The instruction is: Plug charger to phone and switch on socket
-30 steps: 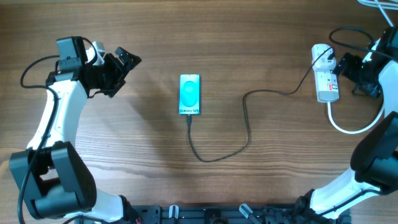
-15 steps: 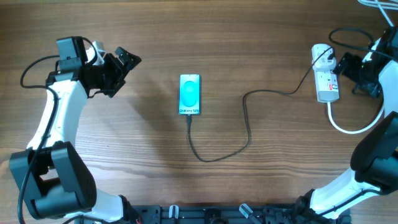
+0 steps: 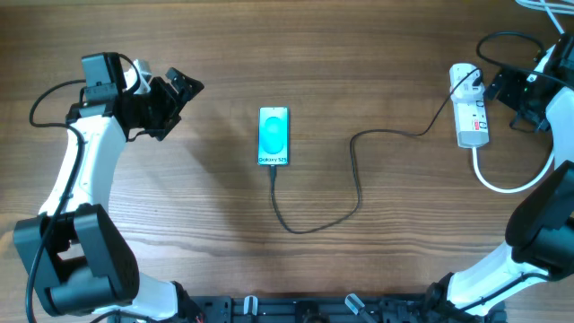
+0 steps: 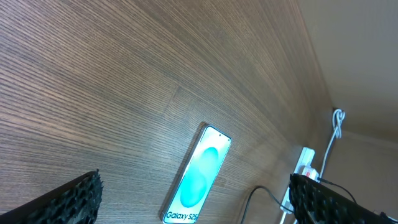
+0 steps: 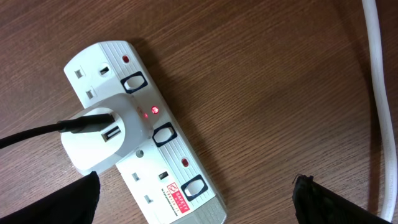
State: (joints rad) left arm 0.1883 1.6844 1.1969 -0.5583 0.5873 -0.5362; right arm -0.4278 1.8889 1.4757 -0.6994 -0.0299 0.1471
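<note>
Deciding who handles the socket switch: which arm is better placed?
Right. The right gripper, open, sits beside the socket; the left gripper is far off, beyond the phone.

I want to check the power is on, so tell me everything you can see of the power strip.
The power strip is white plastic, oblong with rounded ends, lying flat on the wooden table at the far right. It has three outlets, each with a rocker switch and a red lamp; the middle lamp looks brightest. A white adapter with the black cable sits in the middle outlet.
</note>
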